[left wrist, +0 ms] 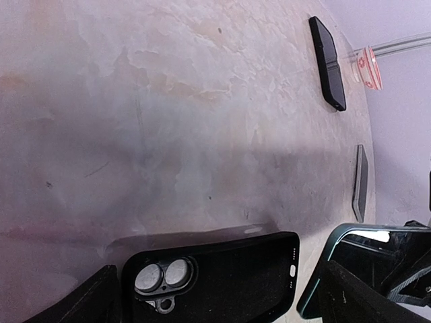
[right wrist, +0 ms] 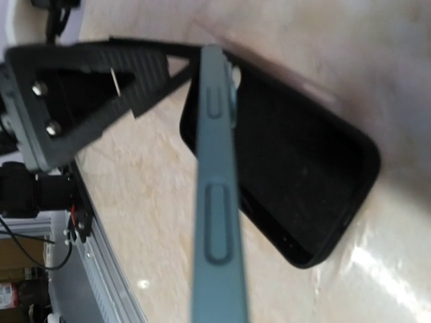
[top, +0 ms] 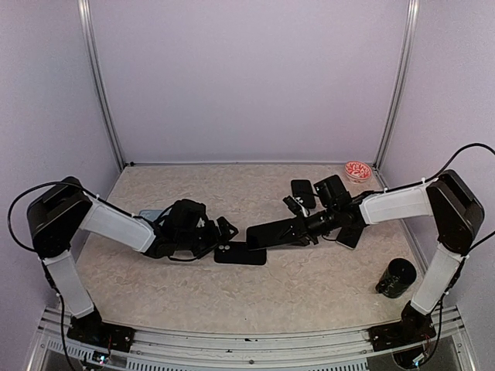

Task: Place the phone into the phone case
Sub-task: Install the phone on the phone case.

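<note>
The black phone case [top: 240, 253] lies open side up on the table in front of centre. In the left wrist view the case [left wrist: 222, 276] shows its camera cutout. My left gripper [top: 222, 233] is open and low over the case's left end, with one finger [left wrist: 94, 299] on each side of it, apart from it. My right gripper [top: 300, 226] is shut on the teal-edged phone [top: 271, 232] and holds it tilted above the case's right part. In the right wrist view the phone [right wrist: 215, 215] is edge-on over the case [right wrist: 296, 175]; my own fingers are hidden there.
A second black case [top: 302, 190] lies behind my right gripper, and another dark phone or case [top: 352, 234] lies under the right arm. A red and white round thing [top: 357, 170] sits at the back right corner. A black cylinder [top: 396, 278] stands at the front right.
</note>
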Robot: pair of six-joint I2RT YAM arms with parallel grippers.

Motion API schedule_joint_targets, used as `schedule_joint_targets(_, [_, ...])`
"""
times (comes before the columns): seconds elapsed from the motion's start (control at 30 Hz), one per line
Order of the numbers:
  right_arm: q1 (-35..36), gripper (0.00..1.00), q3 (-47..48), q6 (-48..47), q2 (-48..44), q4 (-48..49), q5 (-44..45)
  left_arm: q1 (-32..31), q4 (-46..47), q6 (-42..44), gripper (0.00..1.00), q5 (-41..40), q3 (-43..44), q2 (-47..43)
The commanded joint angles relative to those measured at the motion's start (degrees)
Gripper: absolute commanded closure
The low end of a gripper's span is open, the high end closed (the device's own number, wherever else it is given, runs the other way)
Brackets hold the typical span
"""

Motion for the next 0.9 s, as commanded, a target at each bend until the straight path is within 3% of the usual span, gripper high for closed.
schedule_joint_targets(0.0, [-0.39, 1.00, -1.68, 0.89, -1.73, 3.68, -3.66, -0.44, 3.42, -0.29, 0.01, 1.57, 0.75, 1.57])
schedule_joint_targets(0.2, [-0.43, 1.00, -2.30, 3.81, -0.12, 7.22, -5.40, 0.08, 7.61, -0.60, 0.01, 1.40, -2.71, -1.20])
schedule_joint_targets(0.87, [1.82, 1.00, 1.34, 11.15, 7.21, 14.18, -7.03, 0.15, 8.45, -1.51, 0.01, 0.73, -5.95, -4.26])
